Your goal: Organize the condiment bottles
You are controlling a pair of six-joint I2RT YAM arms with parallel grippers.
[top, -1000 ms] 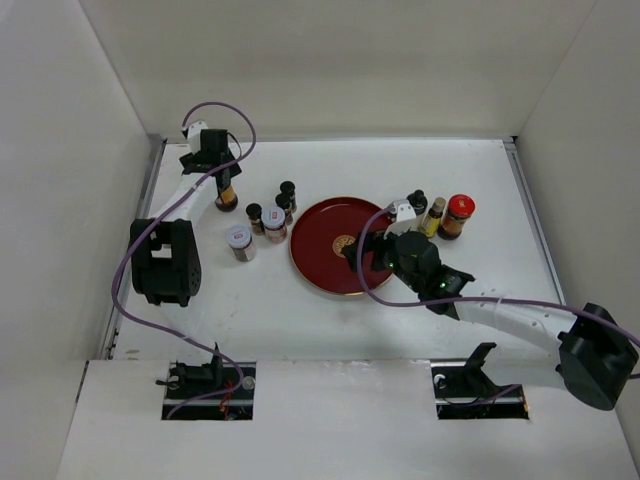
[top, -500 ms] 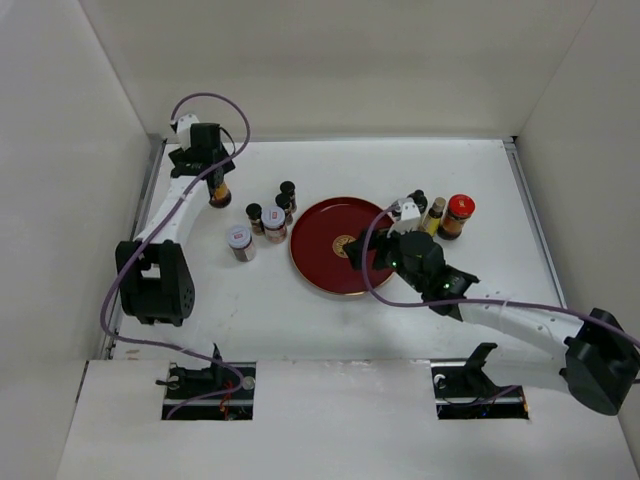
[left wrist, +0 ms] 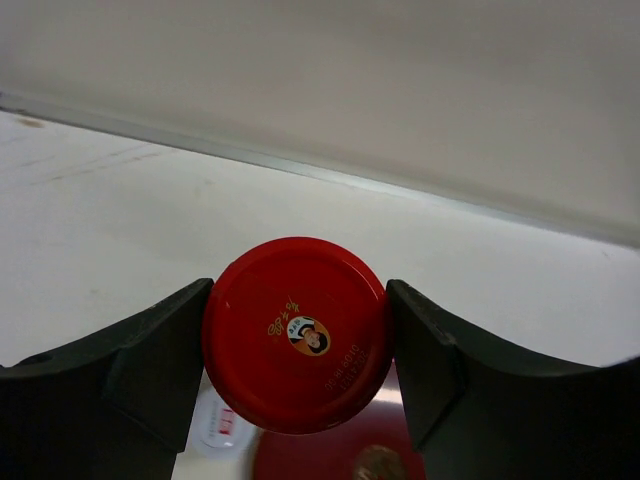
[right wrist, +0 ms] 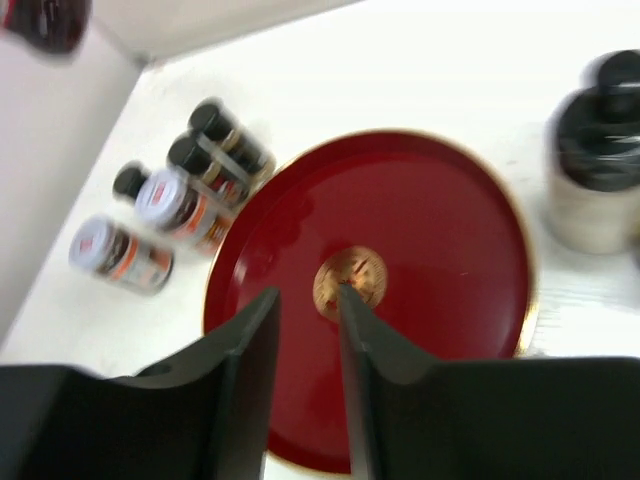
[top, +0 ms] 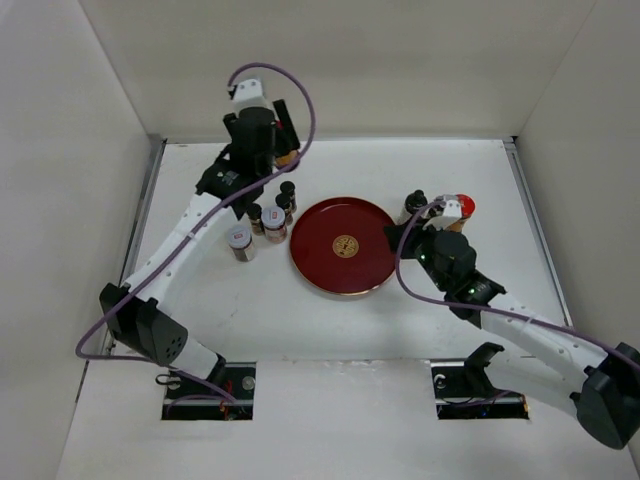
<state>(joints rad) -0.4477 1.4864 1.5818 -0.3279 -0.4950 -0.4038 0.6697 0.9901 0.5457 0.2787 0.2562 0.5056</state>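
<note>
My left gripper [left wrist: 295, 330] is shut on a red-capped jar [left wrist: 295, 335] by its lid and holds it in the air at the back of the table [top: 287, 156]. On the table left of the round dark-red tray [top: 318, 262] stand two white-lidded jars [top: 239, 238] [top: 273, 220] and three small black-capped bottles [top: 287, 190]. Another black-capped bottle [top: 416, 202] and a red-capped jar [top: 466, 206] stand right of the tray. Over the tray's right edge my right gripper [right wrist: 308, 300] has its jaws a narrow gap apart, with nothing between them.
White walls close in the table on the left, back and right. The tray [right wrist: 440, 230] holds nothing and shows a gold emblem [right wrist: 350, 282] at its middle. The purple cable of the left arm loops above the back left bottles.
The left arm has swung from the far left toward the back centre with the jar raised. My right gripper has pulled back from the tray's middle to its right edge, jaws narrowing.
</note>
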